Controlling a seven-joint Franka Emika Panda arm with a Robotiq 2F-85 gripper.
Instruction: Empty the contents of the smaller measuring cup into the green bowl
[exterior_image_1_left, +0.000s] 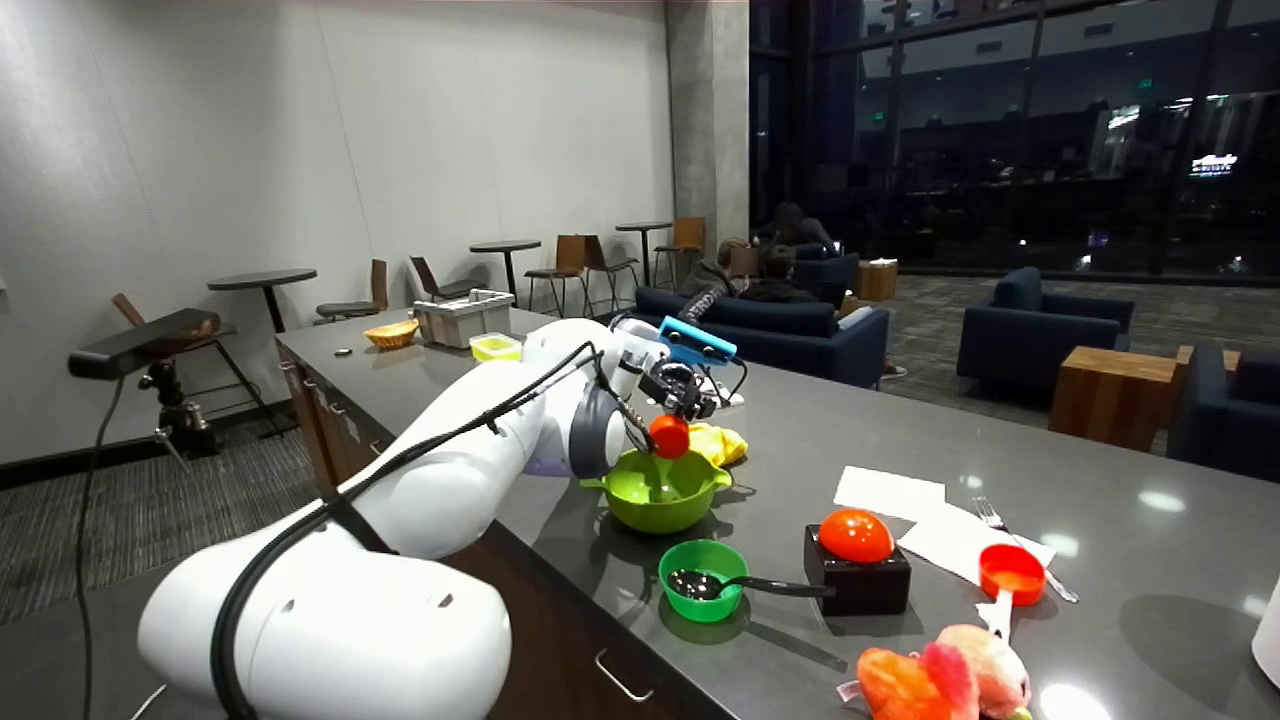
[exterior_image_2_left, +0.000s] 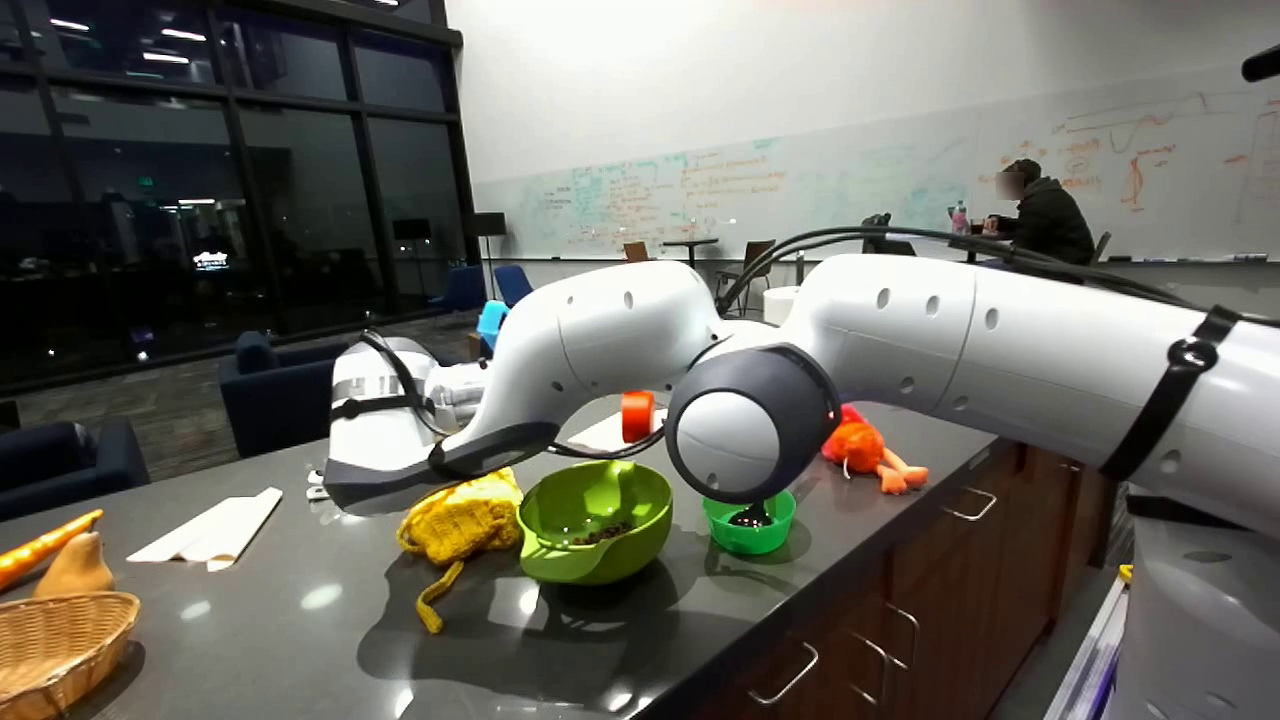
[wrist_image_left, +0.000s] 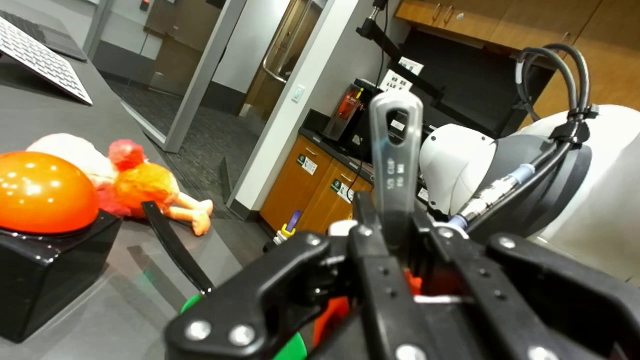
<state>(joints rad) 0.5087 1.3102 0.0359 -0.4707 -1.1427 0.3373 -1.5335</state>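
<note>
The smaller measuring cup (exterior_image_1_left: 669, 437) is red and tipped on its side above the green bowl (exterior_image_1_left: 655, 512). It also shows beyond the arm in an exterior view (exterior_image_2_left: 637, 416). My gripper (wrist_image_left: 395, 220) is shut on its translucent grey handle, which sticks up between the fingers in the wrist view; bits of red cup (wrist_image_left: 331, 316) show behind the fingers. In an exterior view the gripper (exterior_image_1_left: 680, 392) is just above the cup. The lime green bowl (exterior_image_2_left: 590, 565) stands upright and holds dark brown bits. The cup's inside is hidden. The gripper is hidden by the arm in an exterior view.
A smaller green tub (exterior_image_1_left: 703, 605) with a black spoon stands near the bowl. A yellow knitted cloth (exterior_image_2_left: 462, 522) lies beside the bowl. An orange dome on a black box (exterior_image_1_left: 857, 570), a bigger red cup (exterior_image_1_left: 1012, 575) and a plush toy (exterior_image_1_left: 940, 680) stand along the counter.
</note>
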